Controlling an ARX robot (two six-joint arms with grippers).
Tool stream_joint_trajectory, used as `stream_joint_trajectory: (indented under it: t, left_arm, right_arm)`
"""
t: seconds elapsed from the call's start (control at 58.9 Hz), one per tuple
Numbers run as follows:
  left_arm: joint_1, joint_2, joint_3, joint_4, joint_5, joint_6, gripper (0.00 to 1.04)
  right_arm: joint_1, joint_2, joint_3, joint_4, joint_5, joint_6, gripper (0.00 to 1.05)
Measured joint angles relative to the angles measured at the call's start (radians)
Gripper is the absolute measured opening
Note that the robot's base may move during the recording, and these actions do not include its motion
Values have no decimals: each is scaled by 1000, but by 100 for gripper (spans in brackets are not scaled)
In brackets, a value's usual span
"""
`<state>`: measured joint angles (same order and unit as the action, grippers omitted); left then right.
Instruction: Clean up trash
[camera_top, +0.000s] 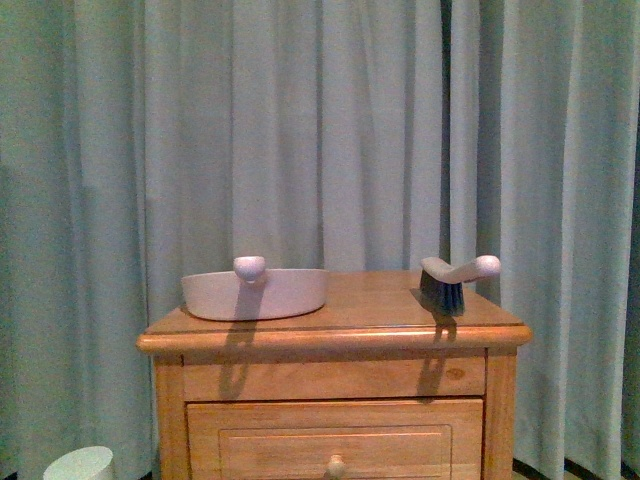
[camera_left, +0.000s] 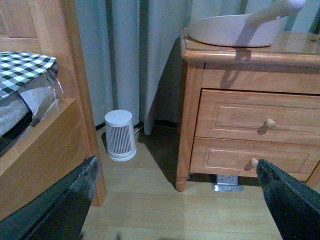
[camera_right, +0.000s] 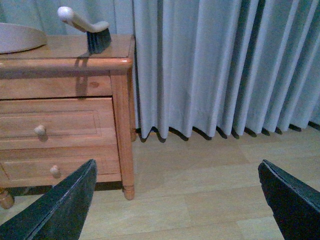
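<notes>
As we face it, nightstand (camera_top: 335, 340): wooden, with knobbed drawers, backed by a pale curtain (camera_top: 300, 130).
White pan (camera_top: 256, 293): on the nightstand's top, toward our left, with its handle pointing at us.
Brush (camera_top: 455, 278): on the same top near the right edge, bristles down, well apart from the pan.
Left gripper (camera_left: 176, 162): well above the wooden floor (camera_left: 165, 205), with its fingers spread wide and nothing between them.
Right gripper (camera_right: 177, 162): also well above the floor, spread wide and empty, near the nightstand's right side.
Ribbed white cylinder (camera_left: 120, 135): upright on the floor against the curtain, between the nightstand and the bed frame (camera_left: 55, 100).
Checked cloth (camera_left: 25, 67): lying on the bed, above the frame's wooden rail.
Socket strip (camera_left: 227, 181): on the floor under the nightstand.
Trash: we cannot place it, since none of our three views shows a tissue wad.
In the way: the nightstand's body hides the floor behind it, and the bed frame hides the floor to our left.
</notes>
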<state>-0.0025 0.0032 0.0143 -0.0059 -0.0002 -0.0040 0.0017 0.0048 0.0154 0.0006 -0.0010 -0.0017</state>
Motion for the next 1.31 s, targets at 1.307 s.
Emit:
stream_joint_trajectory:
  t: [1.307]
  left_arm:
    - [0,-1,0,0,0,0,97]
  right_arm:
    - [0,-1,0,-1,0,1,97]
